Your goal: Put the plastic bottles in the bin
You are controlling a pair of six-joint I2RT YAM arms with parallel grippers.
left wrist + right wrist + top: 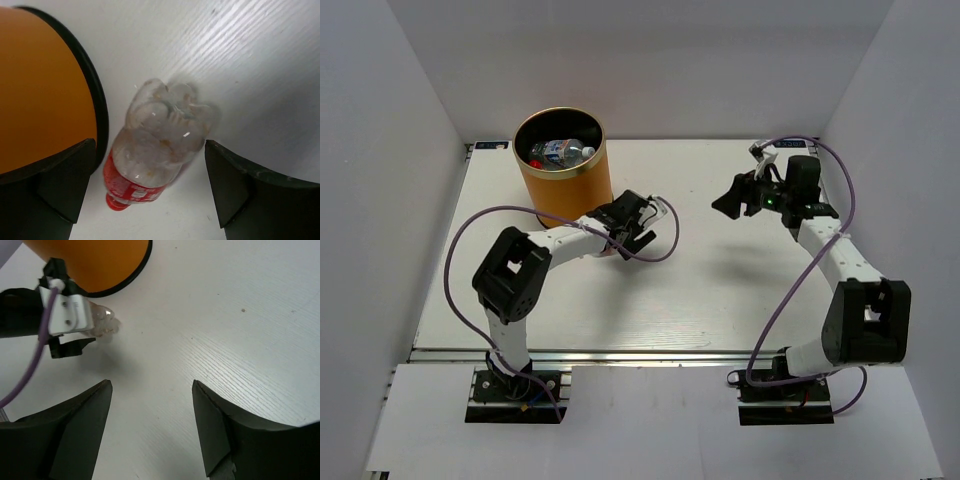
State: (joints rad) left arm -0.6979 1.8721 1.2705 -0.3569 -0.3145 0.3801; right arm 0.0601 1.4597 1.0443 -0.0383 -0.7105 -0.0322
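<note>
Left jaws: the left gripper (150, 172) is standing spread wide, straddling a red-labelled bottle (160, 135) without pinching it.
Right jaws: the right gripper (150, 405) is hanging parted above the table (720, 290) toward its far-right corner, holding nothing.
Bottle position: it is lying on its side just beside the foot of the bin (565, 195), which is standing in the far-left corner.
Long axis: it is running crosswise to the closing line, cap toward the wrist, so the jaws are facing its flanks.
Nearer arm: the left, by far.
Room: the left finger (60, 185) is sitting close against the bin's orange wall, while the side toward the table's middle is lying open.
Bin contents: other bottles (560, 152) are resting inside.
</note>
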